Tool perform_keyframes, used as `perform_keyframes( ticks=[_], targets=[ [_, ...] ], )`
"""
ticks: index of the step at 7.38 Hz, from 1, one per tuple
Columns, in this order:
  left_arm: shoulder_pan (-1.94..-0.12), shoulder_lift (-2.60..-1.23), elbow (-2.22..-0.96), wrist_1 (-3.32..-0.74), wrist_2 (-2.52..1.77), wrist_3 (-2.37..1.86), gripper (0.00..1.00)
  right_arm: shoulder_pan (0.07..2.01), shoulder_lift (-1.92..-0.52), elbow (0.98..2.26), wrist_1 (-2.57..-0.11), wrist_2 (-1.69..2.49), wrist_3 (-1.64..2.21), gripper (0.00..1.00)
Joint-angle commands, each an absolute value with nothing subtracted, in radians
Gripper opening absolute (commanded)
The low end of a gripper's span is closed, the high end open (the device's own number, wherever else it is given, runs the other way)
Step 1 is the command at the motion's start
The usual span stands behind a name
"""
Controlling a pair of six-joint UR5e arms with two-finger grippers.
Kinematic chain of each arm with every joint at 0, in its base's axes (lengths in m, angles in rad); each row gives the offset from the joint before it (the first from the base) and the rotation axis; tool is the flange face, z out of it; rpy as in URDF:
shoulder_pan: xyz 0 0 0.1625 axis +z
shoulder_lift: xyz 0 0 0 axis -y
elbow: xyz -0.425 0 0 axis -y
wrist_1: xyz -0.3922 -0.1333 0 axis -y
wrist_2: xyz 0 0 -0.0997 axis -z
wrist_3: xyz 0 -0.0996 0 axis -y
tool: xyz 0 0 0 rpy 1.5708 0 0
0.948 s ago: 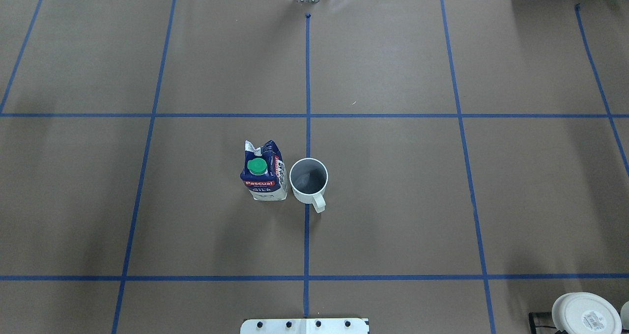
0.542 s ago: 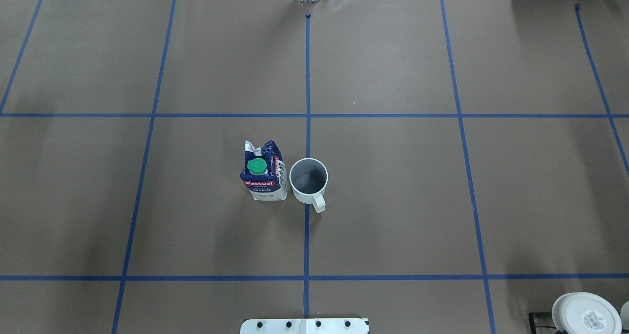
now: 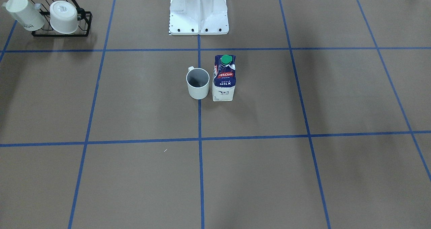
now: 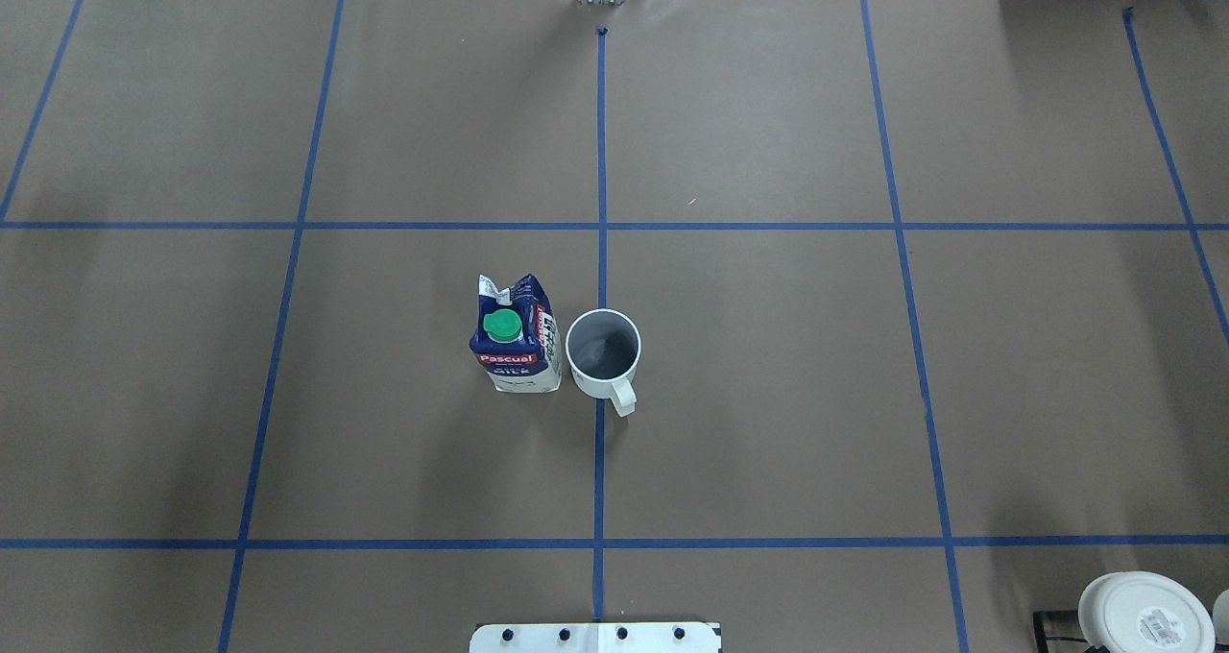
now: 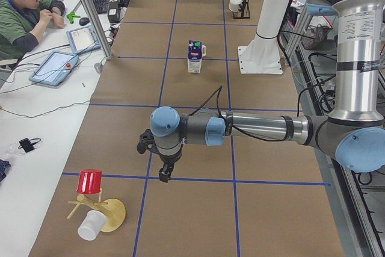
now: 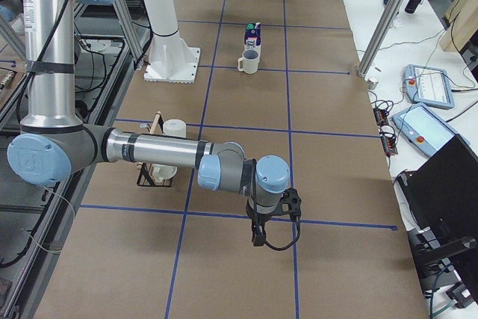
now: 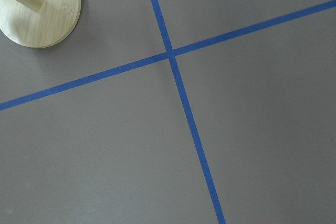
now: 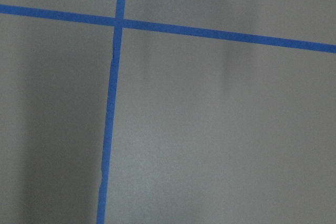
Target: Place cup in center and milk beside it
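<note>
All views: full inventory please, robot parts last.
table: 1, brown with a blue tape grid, under everything
cup: 1, white with grey inside, upright on the centre tape line
milk: 1, navy and white carton with green cap, upright beside the cup on the robot's left
wire rack: 1, black, robot's right end
rack cups: 2, white, in the wire rack
wooden stand: 1, pale wood, robot's left end
red cup: 1, on the stand
white cup: 1, low by the stand
operator: 1, green top, side bench
pendants: 2, grey, bench
base mount: 1, white, table edge
left arm: 1, silver and blue, left end; jaws unreadable
right arm: 1, same colours, right end; jaws unreadable
</note>
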State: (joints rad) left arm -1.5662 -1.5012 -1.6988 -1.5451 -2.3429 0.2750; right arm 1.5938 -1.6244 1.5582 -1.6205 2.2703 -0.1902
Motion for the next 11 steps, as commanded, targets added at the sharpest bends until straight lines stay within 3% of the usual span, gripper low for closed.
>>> perform_keyframes(
  ticks=[1, 11],
  targets=[
    [-1.566, -1.5, -1.697, -1.545, -2.342, 0.275, 0.99, 1.594, -1.624, 1.552, -1.621, 2.272, -0.19, 1.0],
    [-1.566, -1.486, -1.698, -1.545, -2.344, 0.275, 0.99, 1.594, -1.624, 1.552, -1.621, 2.273, -0.189, 1.0]
  ],
)
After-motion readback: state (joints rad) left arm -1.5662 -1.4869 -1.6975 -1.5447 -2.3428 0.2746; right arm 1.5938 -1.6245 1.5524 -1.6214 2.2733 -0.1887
